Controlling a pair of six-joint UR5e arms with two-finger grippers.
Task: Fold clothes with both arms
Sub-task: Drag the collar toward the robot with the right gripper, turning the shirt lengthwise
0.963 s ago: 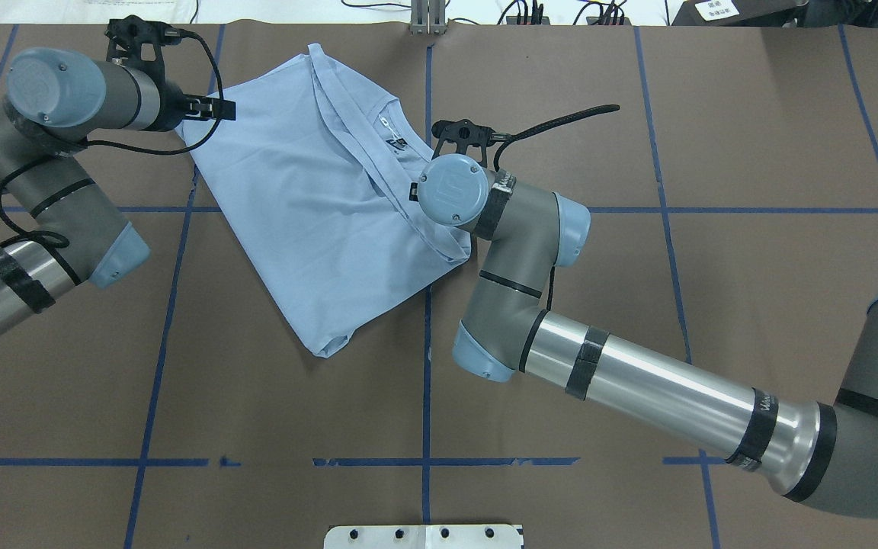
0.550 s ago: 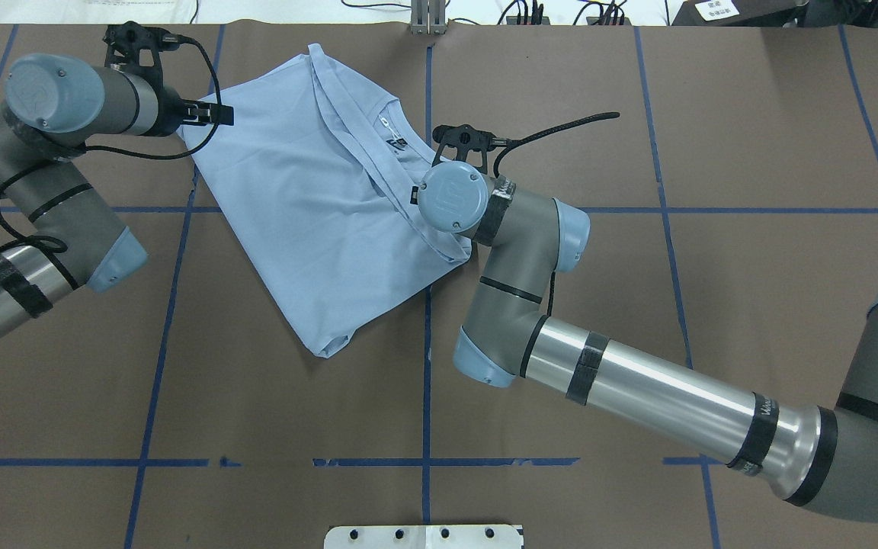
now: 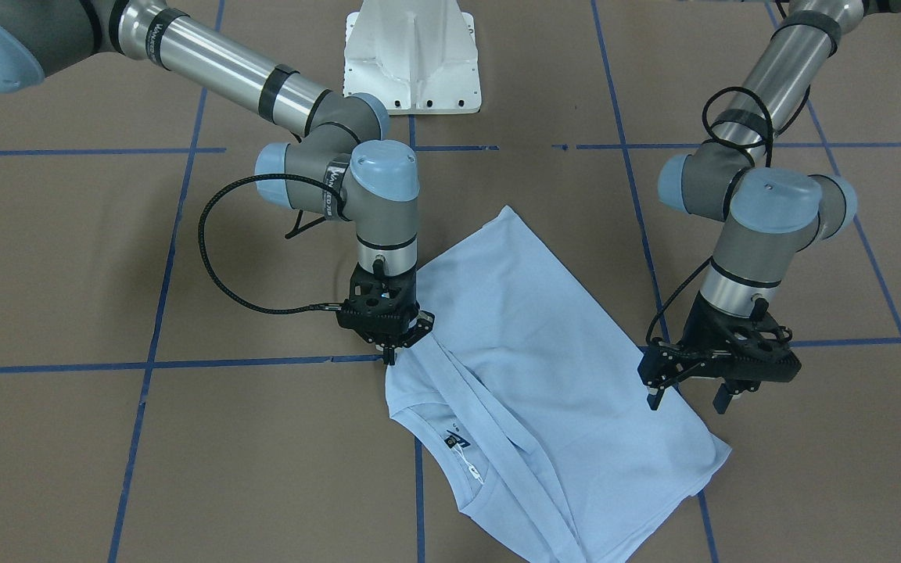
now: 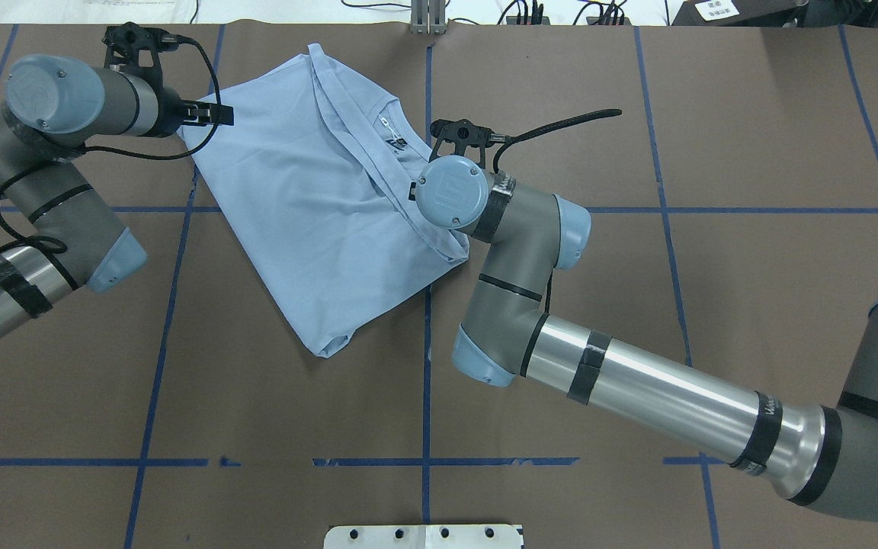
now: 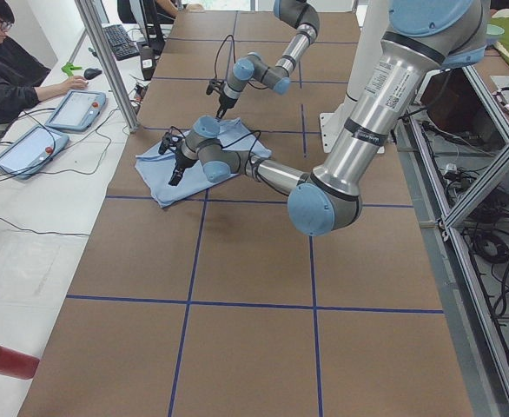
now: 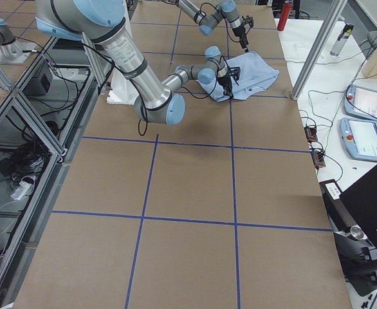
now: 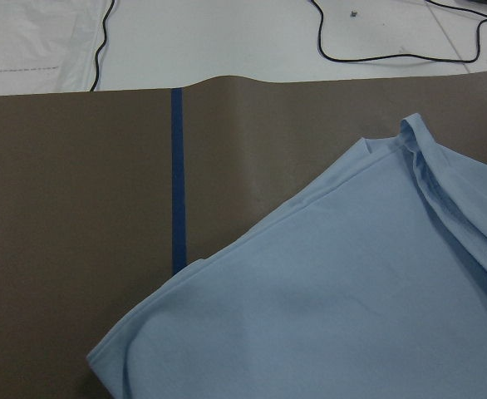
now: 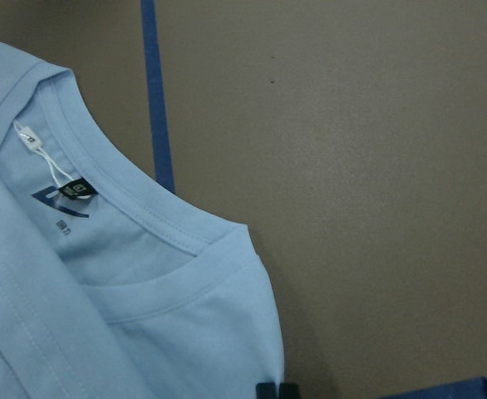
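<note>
Exterior front-facing view gives the plainest reading: on the brown table the light blue T-shirt lies flat and partly folded. It reaches from the jaws of one gripper across to beneath the jaws of the other.

The right arm stands upright over the shoulder edge next to the neckline. Its right gripper has the jaws pressed together on that edge of cloth, probably to drag the shirt across the table.

The left arm hangs over the opposite side. The left gripper has its jaws spread, one finger above the cloth and the other at or just past its edge. It waits open and still, well above the cloth.

The overhead view hides the right jaws under the wrist's blue cap. The right wrist view shows the fingertips together at the fabric's rim, with the dark neck label and white tag ahead of them. The left wrist view shows no fingers, only the shirt's corner.
</note>
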